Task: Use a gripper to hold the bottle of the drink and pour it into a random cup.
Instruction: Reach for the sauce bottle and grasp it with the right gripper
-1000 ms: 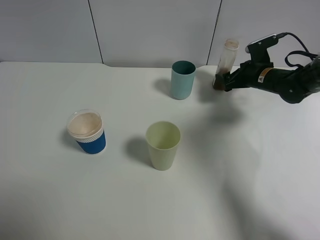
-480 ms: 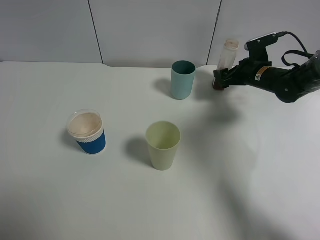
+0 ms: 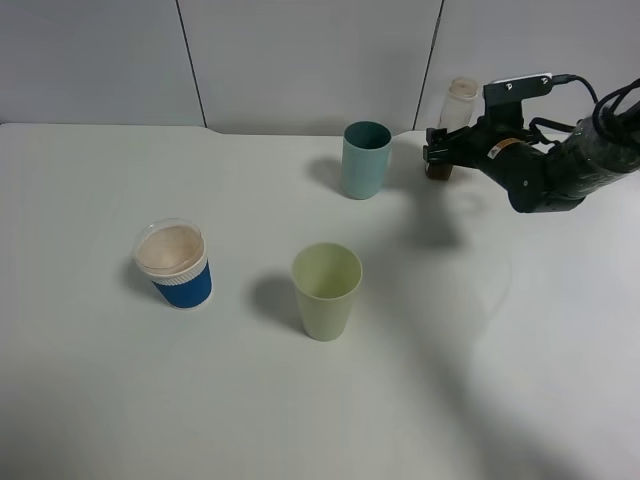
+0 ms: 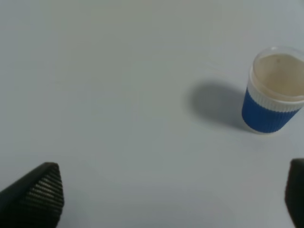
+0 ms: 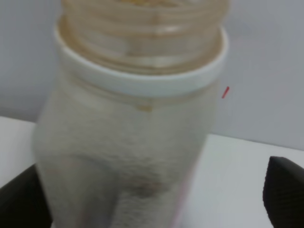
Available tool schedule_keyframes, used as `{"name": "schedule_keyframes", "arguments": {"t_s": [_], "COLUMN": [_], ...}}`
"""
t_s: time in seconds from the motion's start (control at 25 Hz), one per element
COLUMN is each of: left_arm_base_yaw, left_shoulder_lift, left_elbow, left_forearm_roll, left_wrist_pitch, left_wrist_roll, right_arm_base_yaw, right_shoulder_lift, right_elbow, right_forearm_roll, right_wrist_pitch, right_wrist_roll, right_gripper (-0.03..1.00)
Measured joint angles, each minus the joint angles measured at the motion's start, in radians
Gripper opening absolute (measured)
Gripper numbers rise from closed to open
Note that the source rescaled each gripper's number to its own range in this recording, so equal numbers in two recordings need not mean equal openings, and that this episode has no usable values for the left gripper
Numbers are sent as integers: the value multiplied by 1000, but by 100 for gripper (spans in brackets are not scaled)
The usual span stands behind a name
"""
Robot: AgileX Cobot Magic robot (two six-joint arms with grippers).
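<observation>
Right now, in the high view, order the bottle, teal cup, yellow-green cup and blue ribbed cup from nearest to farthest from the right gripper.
From the right gripper:
1. bottle, between its jaws, back right.
2. teal cup, to its left.
3. yellow-green cup, centre front.
4. blue ribbed cup, left side.

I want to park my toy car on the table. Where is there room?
Plenty of bare table in front of the yellow-green cup and blue ribbed cup, and in the far left corner behind them. It's crowded at the far right, where the right gripper straddles the bottle beside the teal cup.
</observation>
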Motion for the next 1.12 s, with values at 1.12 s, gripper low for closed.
{"name": "schedule_keyframes", "arguments": {"t_s": [1.12], "left_arm_base_yaw": [0], "left_shoulder_lift": [0], "left_elbow": [0], "left_forearm_roll": [5], "left_wrist_pitch": [0], "left_wrist_roll": [0], "right_arm_base_yaw": [-1], "right_shoulder_lift": [85], "right_elbow": [-1], "right_forearm_roll": [42], "right_wrist_pitch": [-57], "right_wrist_roll": [-5], "right_gripper": [98]}}
